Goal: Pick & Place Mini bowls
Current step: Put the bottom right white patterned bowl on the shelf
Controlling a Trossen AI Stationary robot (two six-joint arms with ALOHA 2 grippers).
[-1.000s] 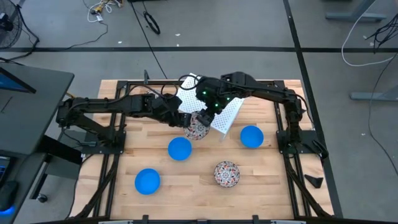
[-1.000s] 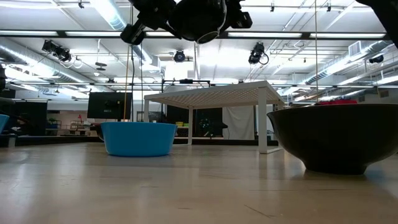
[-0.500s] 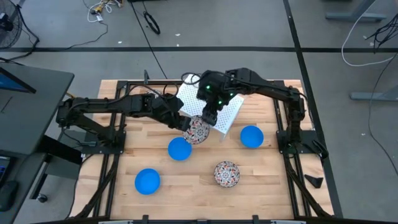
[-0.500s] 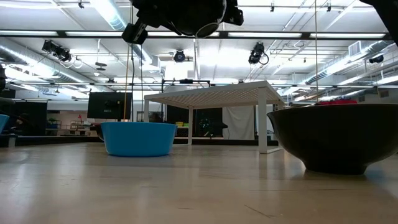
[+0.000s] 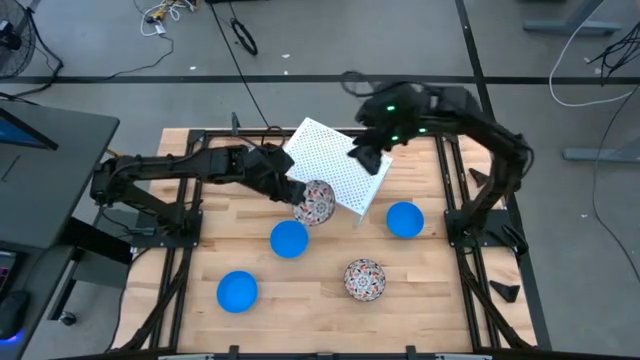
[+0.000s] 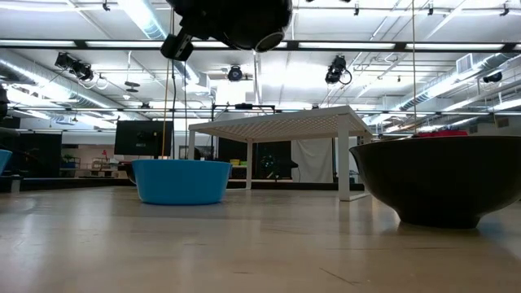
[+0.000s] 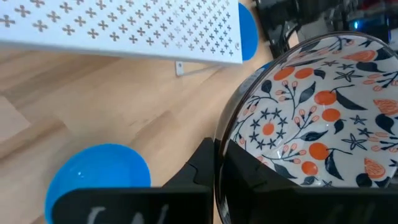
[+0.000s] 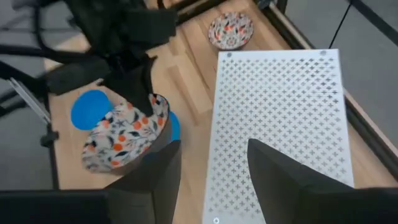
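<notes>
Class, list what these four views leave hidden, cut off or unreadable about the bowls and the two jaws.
- Patterned bowl held by the left gripper: left wrist view cuts off its far rim.
- Low view: near bowl is only a dark silhouette cut by the edge, so its pattern is unreadable.
- Right gripper: high view does not settle its jaws, above the white rack.
- Only six bowls show.

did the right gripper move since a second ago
Yes. In the high view the right gripper has pulled away from the patterned bowl in the left gripper, toward the far right part of the white rack.
</notes>
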